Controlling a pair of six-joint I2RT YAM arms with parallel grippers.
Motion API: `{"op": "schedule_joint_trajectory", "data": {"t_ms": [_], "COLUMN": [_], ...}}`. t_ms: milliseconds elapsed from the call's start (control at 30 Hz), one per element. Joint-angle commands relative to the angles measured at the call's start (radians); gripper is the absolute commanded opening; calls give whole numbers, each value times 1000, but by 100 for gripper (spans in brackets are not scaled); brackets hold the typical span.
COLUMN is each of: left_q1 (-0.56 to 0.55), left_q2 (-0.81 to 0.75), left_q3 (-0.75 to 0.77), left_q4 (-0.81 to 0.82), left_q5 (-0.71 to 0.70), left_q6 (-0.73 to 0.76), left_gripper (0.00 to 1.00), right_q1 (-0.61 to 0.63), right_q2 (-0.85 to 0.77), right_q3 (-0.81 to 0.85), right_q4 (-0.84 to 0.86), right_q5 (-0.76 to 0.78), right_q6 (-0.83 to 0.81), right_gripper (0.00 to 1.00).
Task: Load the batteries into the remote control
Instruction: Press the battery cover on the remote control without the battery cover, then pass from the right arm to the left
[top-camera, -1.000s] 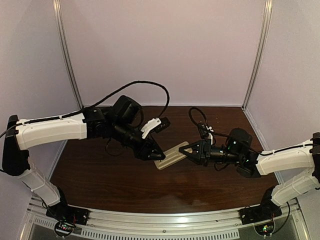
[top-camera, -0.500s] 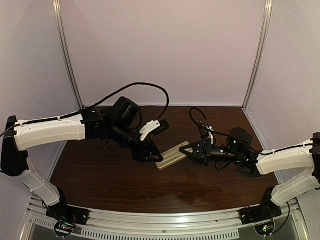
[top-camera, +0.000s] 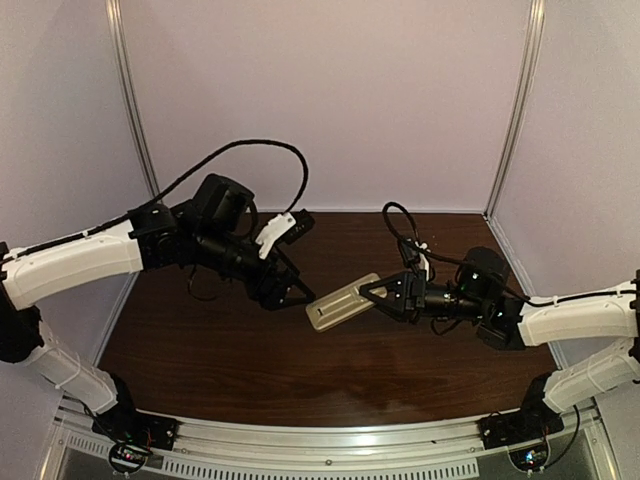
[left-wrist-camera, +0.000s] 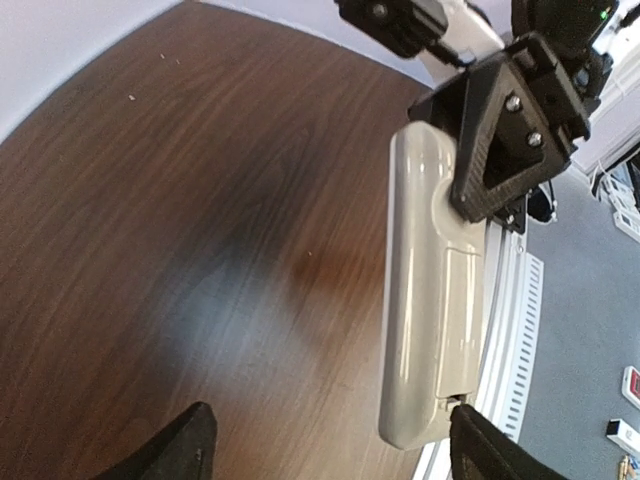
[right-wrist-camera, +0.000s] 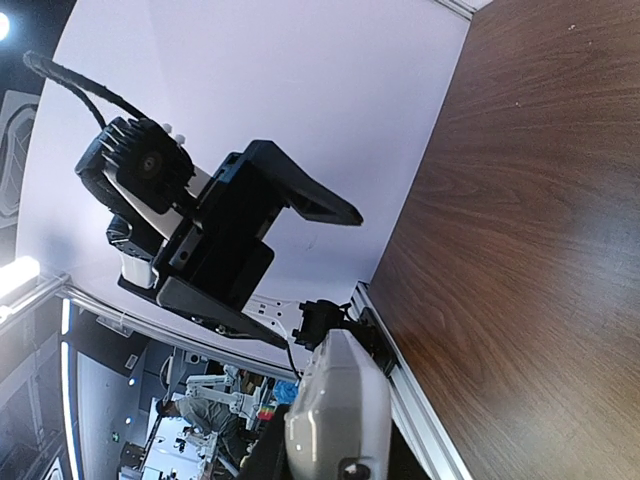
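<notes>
R gripper (top-camera: 372, 297) is clamping one end of the remote control (top-camera: 340, 303), w/ its black triangular fingers (left-wrist-camera: 505, 130) pinching across the thickness. The remote is hanging mid-workspace over the dark wood table (top-camera: 230, 370). It appears clear of the surface, w/ a soft shadow showing on the wood beside it. Its long axis is running diagonally from the R gripper toward the L side. The plain grey-beige back is facing up. In the L wrist view a rectangular panel outline (left-wrist-camera: 462, 315) is showing on the half away from the R fingers.

L gripper (top-camera: 288, 293) is hovering just beside the remote's free end, not touching it, spread wide and holding nothing. In its own wrist view the two tips (left-wrist-camera: 190, 450) are sitting far apart at the bottom of the frame, w/ the remote's free end near one of them.

R wrist cam is looking along the remote, w/ its rounded end filling the foreground and the L gripper facing it beyond. A black cable (top-camera: 240, 150) is arching over the L arm (top-camera: 90, 260).
</notes>
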Motion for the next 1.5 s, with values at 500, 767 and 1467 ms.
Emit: {"op": "schedule_joint_trajectory", "data": {"t_ms": [500,767,1467], "left_q1": [-207,-257,-257], "left_q2": [-68,53,199], "left_q3": [-49,21,142], "left_q4": [64,27,-13], "left_q5": [-322,-435,-454], "left_q6": [163,171,201], "left_gripper": [98,98,57], "right_q1": [-2,-2,1], "right_q2": [-89,-87,-75], "right_q3": [97,110,124], "right_q4": [-260,-282,-276], "right_q5": [113,116,96], "right_q6": [-123,-119,-113], "right_gripper": [1,2,4]}}
